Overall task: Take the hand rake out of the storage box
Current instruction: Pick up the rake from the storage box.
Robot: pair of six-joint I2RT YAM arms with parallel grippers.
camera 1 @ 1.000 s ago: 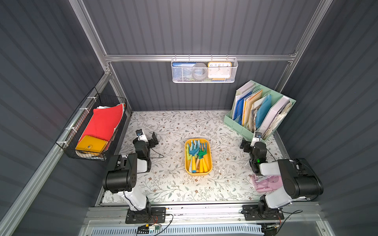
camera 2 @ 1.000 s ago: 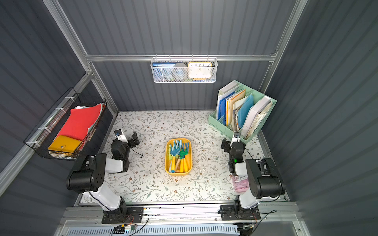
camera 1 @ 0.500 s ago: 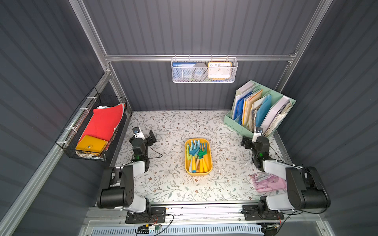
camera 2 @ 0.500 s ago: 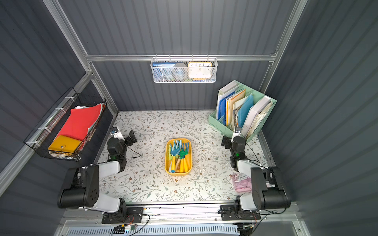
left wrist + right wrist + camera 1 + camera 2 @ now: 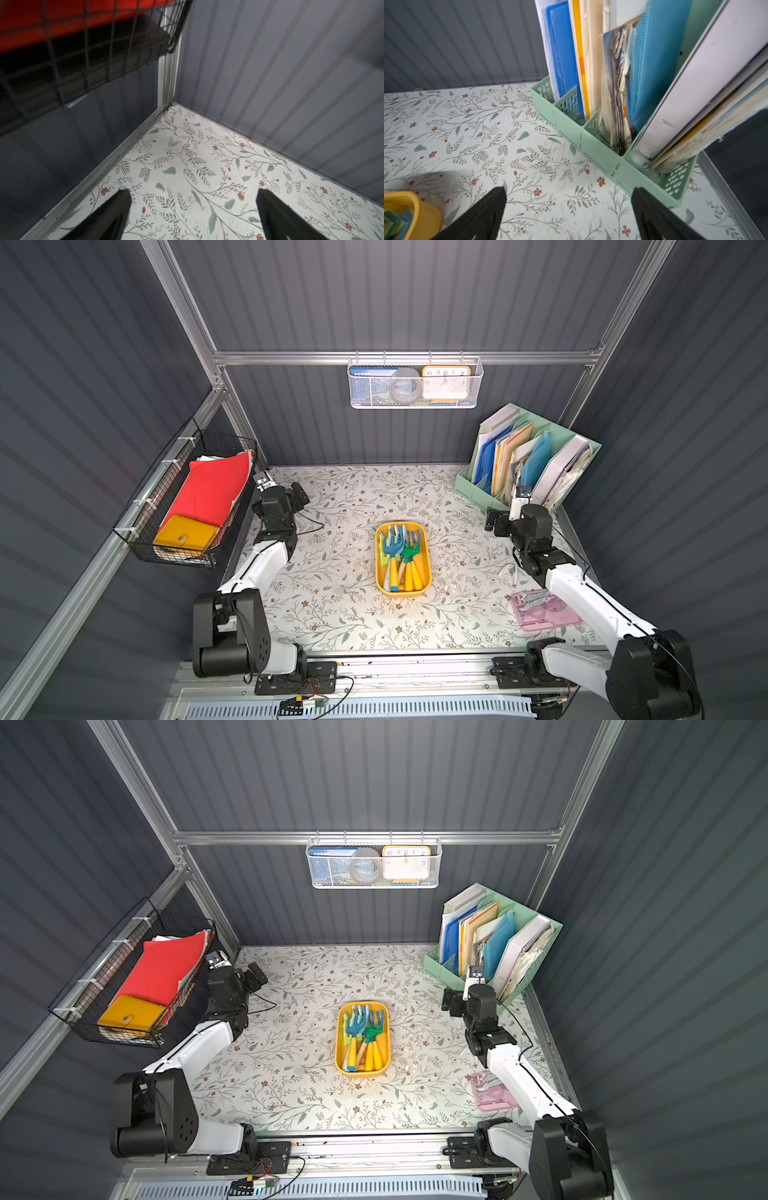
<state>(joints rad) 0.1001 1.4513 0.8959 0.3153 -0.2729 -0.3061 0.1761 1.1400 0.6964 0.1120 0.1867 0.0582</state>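
The storage box (image 5: 403, 594) (image 5: 361, 1072) is a shallow yellow tub in the middle of the floral table in both top views. Several toy garden tools with yellow handles lie in it, handles toward the front. Among them are a blue pronged rake head (image 5: 392, 546) (image 5: 356, 1026) and a green one (image 5: 410, 552). My left gripper (image 5: 300, 492) (image 5: 192, 193) hangs open and empty near the back left corner, far from the box. My right gripper (image 5: 496, 524) (image 5: 569, 190) is open and empty to the right of the box. A corner of the storage box (image 5: 419, 209) shows in the right wrist view.
A mint-green file organiser (image 5: 469, 487) (image 5: 591, 143) full of folders stands just beyond the right gripper. A flat pink case (image 5: 544, 612) lies front right, under the right arm. A black wire basket (image 5: 187, 497) hangs on the left wall close to the left wrist. A white mesh basket (image 5: 415, 383) hangs on the back wall.
Both arms have unfolded from beside their bases and reached toward the back of the table. Both grippers stayed open. The box and tools have not moved.
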